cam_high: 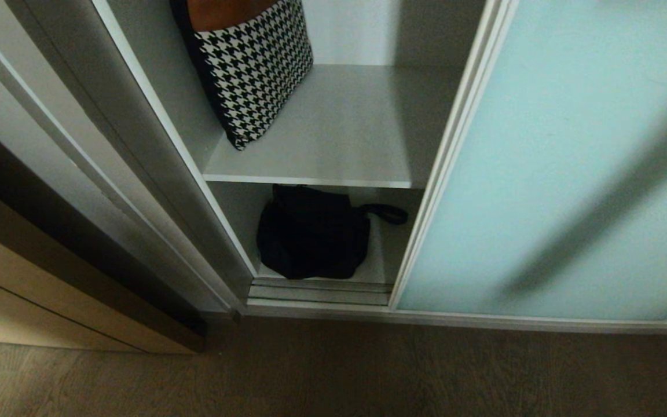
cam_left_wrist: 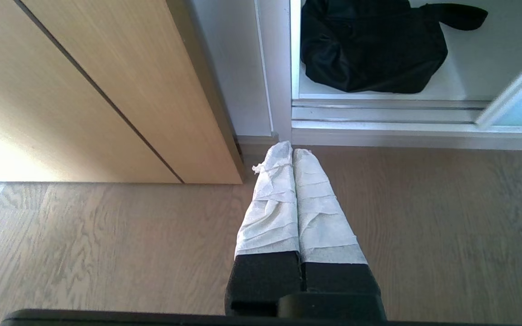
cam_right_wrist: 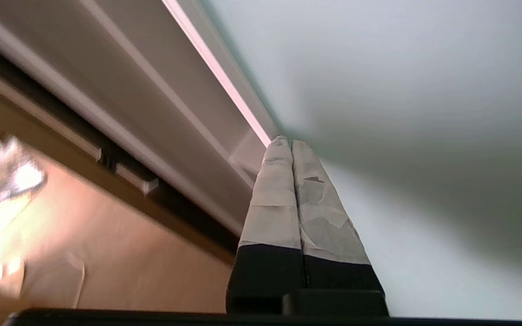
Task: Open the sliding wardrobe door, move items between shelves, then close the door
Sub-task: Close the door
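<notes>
Clearly soft, light black bag (cam_high: 310, 234) slumps at bottom shelf (cam_high: 383, 260) front edge; take its strap loop. Right end effector (cam_right_wrist: 286, 142) pressed together against sliding door (cam_high: 548, 174); left end effector (cam_left_wrist: 287, 149) pressed together, parked.

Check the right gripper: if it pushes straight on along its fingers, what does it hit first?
Probably the sliding door. The right gripper, shut, points at the glass beside its metal frame and looks very close; whether it touches is unclear.
</notes>
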